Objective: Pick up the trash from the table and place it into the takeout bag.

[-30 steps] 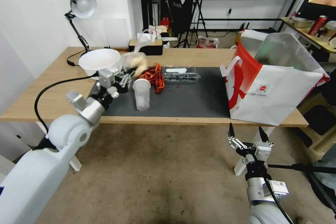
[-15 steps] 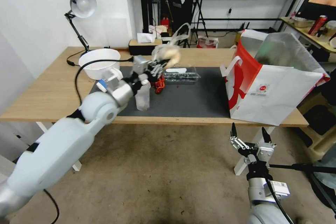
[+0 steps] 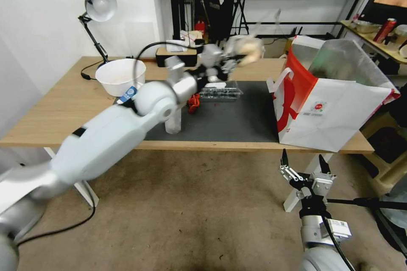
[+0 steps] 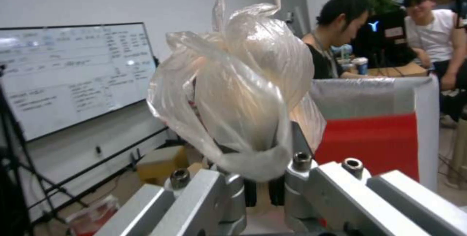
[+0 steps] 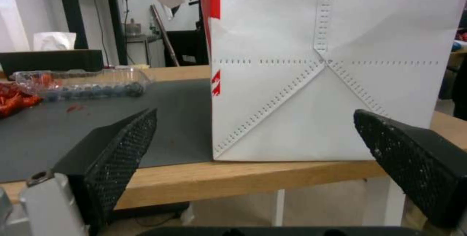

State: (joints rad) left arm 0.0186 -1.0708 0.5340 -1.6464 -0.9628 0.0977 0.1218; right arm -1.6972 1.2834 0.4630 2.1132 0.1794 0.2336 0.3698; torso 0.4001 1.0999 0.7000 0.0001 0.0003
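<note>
My left gripper (image 3: 230, 62) is shut on the clear bag with a pale lump (image 3: 248, 48), holding it in the air over the far edge of the dark mat (image 3: 246, 118), just left of the takeout bag (image 3: 335, 101). In the left wrist view the fingers (image 4: 297, 163) pinch the clear bag (image 4: 238, 93) at its neck, and the takeout bag's red panel (image 4: 370, 137) lies beyond. A frosted cup (image 3: 172, 125) stands on the mat, partly behind my left arm. A pale bowl (image 3: 121, 77) rests at the table's left. My right gripper (image 3: 303, 163) is held open in front of the table's front edge.
Red food scraps (image 3: 193, 101) and a clear plastic box (image 3: 220, 92) lie on the mat. A desk lamp (image 3: 99, 4) and a tissue box (image 3: 176, 57) stand at the back. The right wrist view faces the takeout bag's white side (image 5: 331, 64) and the table edge (image 5: 243, 177).
My left arm has swung right and risen, carrying the clear bag from above the frosted cup to near the takeout bag. The right gripper has barely moved.
</note>
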